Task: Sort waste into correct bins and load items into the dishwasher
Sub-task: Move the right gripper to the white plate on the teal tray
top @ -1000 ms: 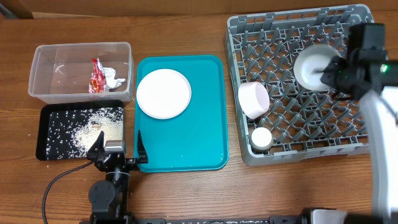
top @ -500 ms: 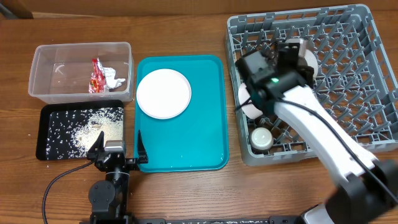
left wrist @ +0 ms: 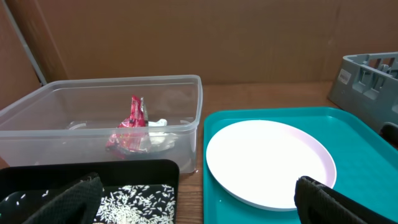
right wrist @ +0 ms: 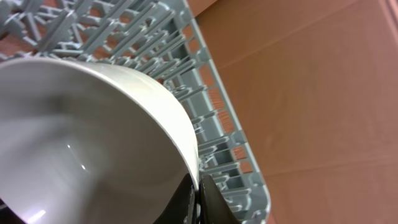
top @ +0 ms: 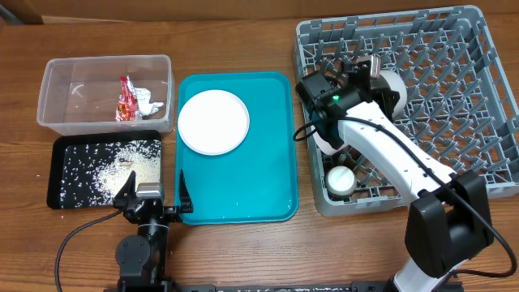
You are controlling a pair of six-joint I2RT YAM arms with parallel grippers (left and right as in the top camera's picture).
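Wrapper [left wrist: 130, 124] print unreadable; right fingers [right wrist: 215, 205] pinch bowl [right wrist: 81, 143] rim

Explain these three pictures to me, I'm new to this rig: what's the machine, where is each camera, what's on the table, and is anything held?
The machine is two robot arms at a wooden table, each ending in a two-finger gripper. The wide picture looks straight down from above. The other two pictures come from a small camera on each wrist.

On the table sit a clear tub holding a red-and-white wrapper and a tissue, a black tray scattered with rice, a teal tray carrying a white plate, and a big grey dish rack. The rack holds a bowl on its side and a small cup.

The left gripper sits open near the front edge, holding nothing. The right gripper pinches the rim of a second white bowl at the rack.
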